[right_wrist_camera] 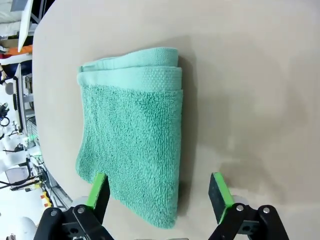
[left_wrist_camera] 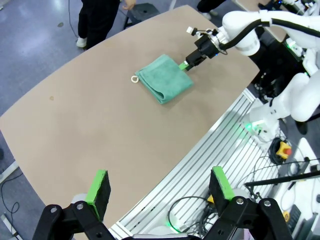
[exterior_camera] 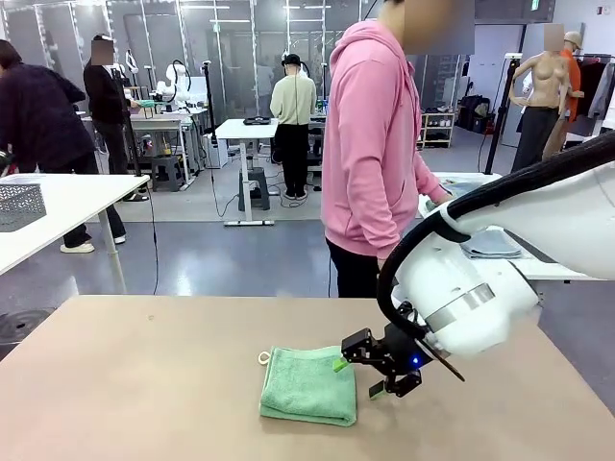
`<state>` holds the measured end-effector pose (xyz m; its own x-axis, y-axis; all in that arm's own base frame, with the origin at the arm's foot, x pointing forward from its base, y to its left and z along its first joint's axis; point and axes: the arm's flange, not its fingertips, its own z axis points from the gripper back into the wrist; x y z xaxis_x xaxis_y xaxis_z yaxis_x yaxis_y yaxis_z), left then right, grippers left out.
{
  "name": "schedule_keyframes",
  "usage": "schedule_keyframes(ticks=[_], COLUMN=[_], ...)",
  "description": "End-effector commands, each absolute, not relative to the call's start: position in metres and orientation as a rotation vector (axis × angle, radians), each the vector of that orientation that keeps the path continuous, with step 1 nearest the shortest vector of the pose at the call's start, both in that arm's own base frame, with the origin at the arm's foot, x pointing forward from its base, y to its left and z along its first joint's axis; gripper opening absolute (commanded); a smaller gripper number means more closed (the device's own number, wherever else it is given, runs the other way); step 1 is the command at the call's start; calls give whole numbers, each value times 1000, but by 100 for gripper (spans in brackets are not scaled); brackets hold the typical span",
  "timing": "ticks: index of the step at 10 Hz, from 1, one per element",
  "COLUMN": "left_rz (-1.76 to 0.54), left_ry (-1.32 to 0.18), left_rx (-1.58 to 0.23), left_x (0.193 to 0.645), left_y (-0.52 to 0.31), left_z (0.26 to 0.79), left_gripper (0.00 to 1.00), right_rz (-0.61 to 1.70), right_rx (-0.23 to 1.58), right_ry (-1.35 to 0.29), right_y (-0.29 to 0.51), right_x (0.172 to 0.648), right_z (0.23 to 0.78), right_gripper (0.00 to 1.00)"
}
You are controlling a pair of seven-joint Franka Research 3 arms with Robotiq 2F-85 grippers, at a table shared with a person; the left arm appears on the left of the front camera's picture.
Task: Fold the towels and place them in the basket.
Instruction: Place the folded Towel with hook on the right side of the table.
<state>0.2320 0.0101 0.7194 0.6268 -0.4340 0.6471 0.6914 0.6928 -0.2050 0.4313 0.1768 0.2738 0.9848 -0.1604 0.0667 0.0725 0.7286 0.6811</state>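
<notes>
The left end effector (left_wrist_camera: 159,182) hangs high over the near edge of the tan surface (exterior_camera: 144,384), jaws spread wide and empty, well apart from the work. Farther in, the mint green towel (exterior_camera: 309,384) lies flat near the middle of the surface, doubled over into a compact rectangle with its layered edges stacked and its small loop (exterior_camera: 264,358) poking out at the far left corner. Just beside its right edge sits the right end effector (exterior_camera: 358,377), low and fully open. In the right wrist view one finger (right_wrist_camera: 99,192) stands over the towel's corner and the other over bare surface, so the edge lies between the jaws.

Folding looks finished, and picking up seems to be the step in hand. Next, the right arm likely needs to drop and pinch every layer together, or the fold will spill open on lifting. Beyond, a person (exterior_camera: 370,144) in a pink hoodie stands at the far side, and a grey mesh basket (exterior_camera: 19,205) sits on a white side table, well away.
</notes>
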Motion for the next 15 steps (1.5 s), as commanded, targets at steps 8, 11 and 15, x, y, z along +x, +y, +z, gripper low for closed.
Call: schedule_keyframes(ticks=[8, 11, 15], left_rz=[-698, -698, -698], left_ry=[-606, -606, -606], left_rx=[-478, -478, -478], left_x=[231, 231, 231], left_y=[9, 9, 9], left_z=[720, 720, 720], left_gripper=[100, 100, 100], right_rz=[-121, -131, -132], right_rx=[780, 780, 772], right_ry=[-134, -136, -147], right_y=[210, 219, 228], right_x=[448, 451, 452], right_z=[257, 257, 263], right_gripper=[47, 0, 0])
